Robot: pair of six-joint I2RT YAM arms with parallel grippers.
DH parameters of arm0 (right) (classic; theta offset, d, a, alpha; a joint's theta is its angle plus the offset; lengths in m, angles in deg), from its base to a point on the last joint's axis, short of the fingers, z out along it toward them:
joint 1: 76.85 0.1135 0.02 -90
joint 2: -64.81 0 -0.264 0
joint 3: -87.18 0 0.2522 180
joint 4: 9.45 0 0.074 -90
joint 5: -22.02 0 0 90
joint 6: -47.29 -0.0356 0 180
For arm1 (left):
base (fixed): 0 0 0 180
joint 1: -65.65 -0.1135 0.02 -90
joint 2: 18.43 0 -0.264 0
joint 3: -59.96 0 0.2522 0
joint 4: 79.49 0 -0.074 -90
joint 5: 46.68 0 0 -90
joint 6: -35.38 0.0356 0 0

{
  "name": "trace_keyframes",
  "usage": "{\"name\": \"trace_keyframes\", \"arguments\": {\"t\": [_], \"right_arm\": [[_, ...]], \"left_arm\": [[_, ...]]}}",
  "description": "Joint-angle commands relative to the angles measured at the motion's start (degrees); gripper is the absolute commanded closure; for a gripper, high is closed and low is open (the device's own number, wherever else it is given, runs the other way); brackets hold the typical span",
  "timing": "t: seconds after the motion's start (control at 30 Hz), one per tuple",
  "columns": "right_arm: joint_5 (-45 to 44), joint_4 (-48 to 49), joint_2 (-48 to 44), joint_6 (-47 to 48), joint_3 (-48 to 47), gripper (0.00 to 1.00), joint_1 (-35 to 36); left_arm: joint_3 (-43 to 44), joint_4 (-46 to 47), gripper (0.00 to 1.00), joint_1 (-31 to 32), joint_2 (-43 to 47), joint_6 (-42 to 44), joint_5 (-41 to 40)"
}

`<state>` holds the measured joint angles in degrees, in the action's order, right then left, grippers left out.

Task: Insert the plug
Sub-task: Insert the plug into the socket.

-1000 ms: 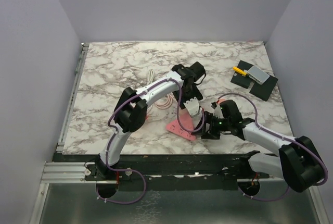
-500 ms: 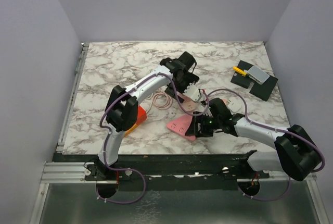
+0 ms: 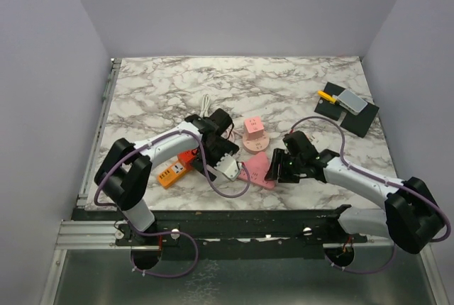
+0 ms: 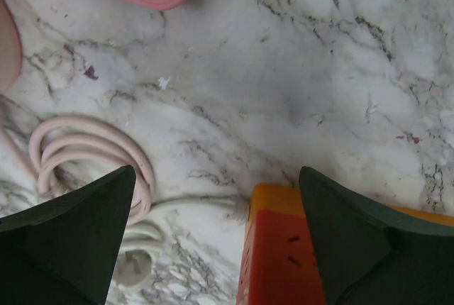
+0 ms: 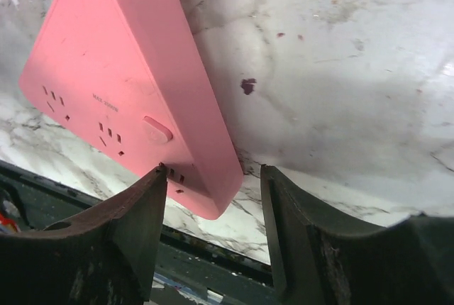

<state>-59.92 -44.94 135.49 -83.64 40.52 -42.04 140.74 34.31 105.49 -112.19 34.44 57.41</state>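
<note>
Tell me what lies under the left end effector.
Under the left end effector: mostly bare marble table, plus one end of an orange power strip and a coiled pink cable. Its fingers cover part of both.

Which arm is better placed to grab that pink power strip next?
Right, probably. Its half-open pincer sits at the pink strip, whose corner shows between its fingers. The left pincer, fully open, faces the orange strip and cords instead.
</note>
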Motion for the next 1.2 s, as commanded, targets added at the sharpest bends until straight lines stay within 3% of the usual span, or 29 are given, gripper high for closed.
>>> {"name": "trace_keyframes", "arguments": {"t": [0.0,0.13,0.37,0.6,0.77,0.9,1.17], "right_arm": [[-7.8,-6.8,-2.2,0.0,0.9,0.43,0.0],[-13.5,-11.5,0.1,1.1,-2.1,0.45,-0.1],[-19.8,-15.6,2.9,1.5,-7.2,0.44,-0.6],[-21.9,-18.7,3.0,-0.1,-9.4,0.22,-2.3],[-14.2,-20.3,-5.6,-5.5,-8.1,0.10,-2.4],[0.0,-9.6,-14.3,-11.1,1.4,0.11,-2.4],[2.5,-5.4,-8.0,-10.4,4.0,0.09,-2.4]], "left_arm": [[-2.7,6.4,0.03,1.3,-1.2,-0.7,4.8],[-4.9,13.0,0.05,3.6,-1.4,-3.1,7.5],[-6.1,12.7,0.06,8.1,-4.1,-0.8,10.2],[-6.1,12.2,0.05,11.7,-6.6,0.6,12.8],[-4.5,12.3,0.05,13.4,-7.9,-1.4,13.4],[-4.8,12.3,0.05,13.9,-7.7,-2.4,13.2],[-5.2,12.3,0.04,17.9,-6.3,-2.3,13.0]]}}
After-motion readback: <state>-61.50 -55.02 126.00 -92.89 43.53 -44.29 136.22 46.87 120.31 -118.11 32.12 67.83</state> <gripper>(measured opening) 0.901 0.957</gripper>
